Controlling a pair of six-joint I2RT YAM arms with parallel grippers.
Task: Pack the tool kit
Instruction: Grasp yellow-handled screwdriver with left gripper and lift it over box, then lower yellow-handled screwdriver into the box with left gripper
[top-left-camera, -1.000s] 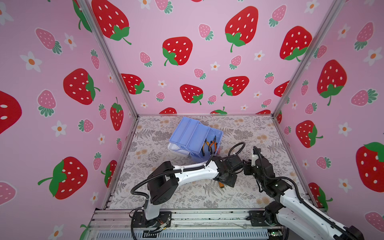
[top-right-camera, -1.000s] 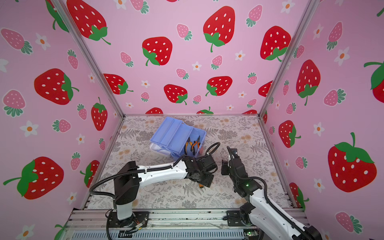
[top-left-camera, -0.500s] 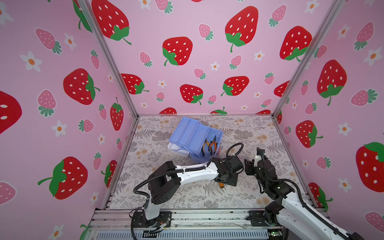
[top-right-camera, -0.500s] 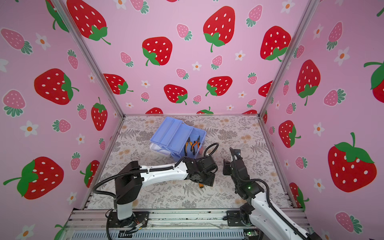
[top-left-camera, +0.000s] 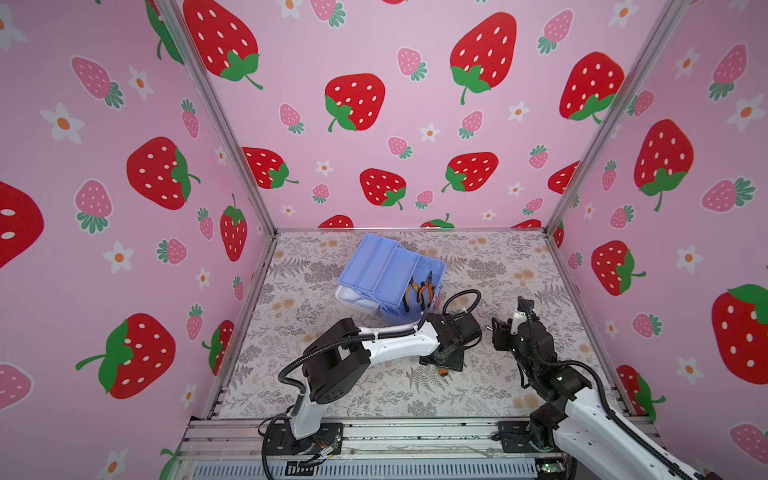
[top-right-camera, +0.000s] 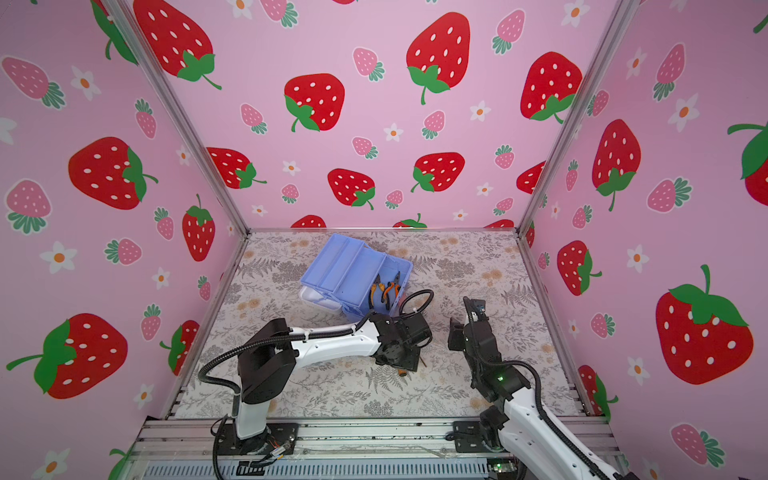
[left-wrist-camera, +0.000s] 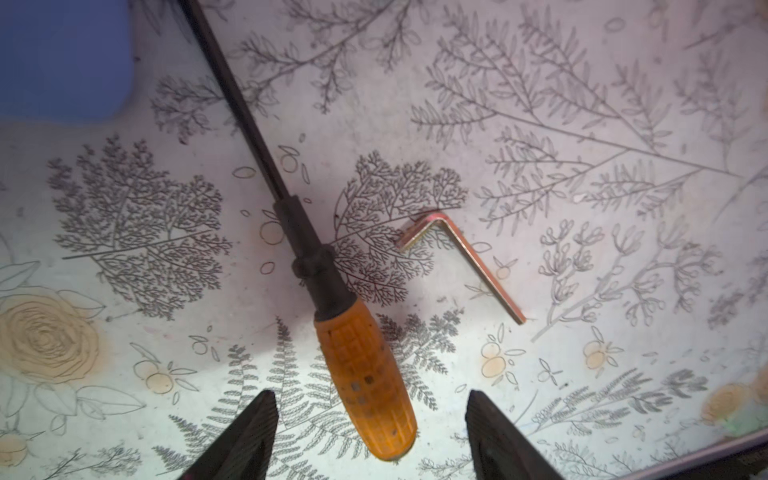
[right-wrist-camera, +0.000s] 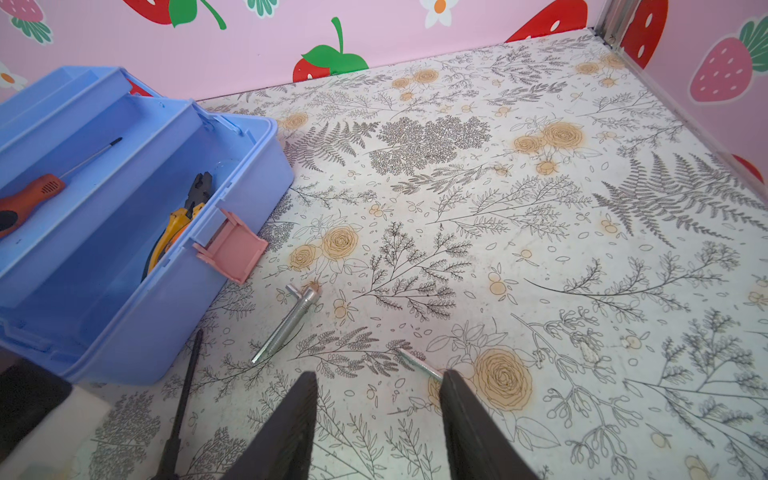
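Screwdriver (left-wrist-camera: 361, 374): its orange handle lies between your left hand's (left-wrist-camera: 370, 401) spread fingers, shaft running away toward the tool kit (top-left-camera: 376, 266).

The box (top-left-camera: 374, 266) sits on the table (top-left-camera: 374, 395), far back and a bit left of the middle; its tray (right-wrist-camera: 83, 137) stands out to the left, with a small screwdriver (right-wrist-camera: 37, 193) lying in it; the pliers (top-left-camera: 419, 291) lie in the right part. Nearer than the box, a big screwdriver (left-wrist-camera: 357, 365) lies on the table under the left gripper (left-wrist-camera: 370, 395); a bent key (left-wrist-camera: 461, 257) lies just beside it, not touching. The right gripper (right-wrist-camera: 378, 378) is right of the left one; a metal rod (right-wrist-camera: 291, 320) lies between it and the box.
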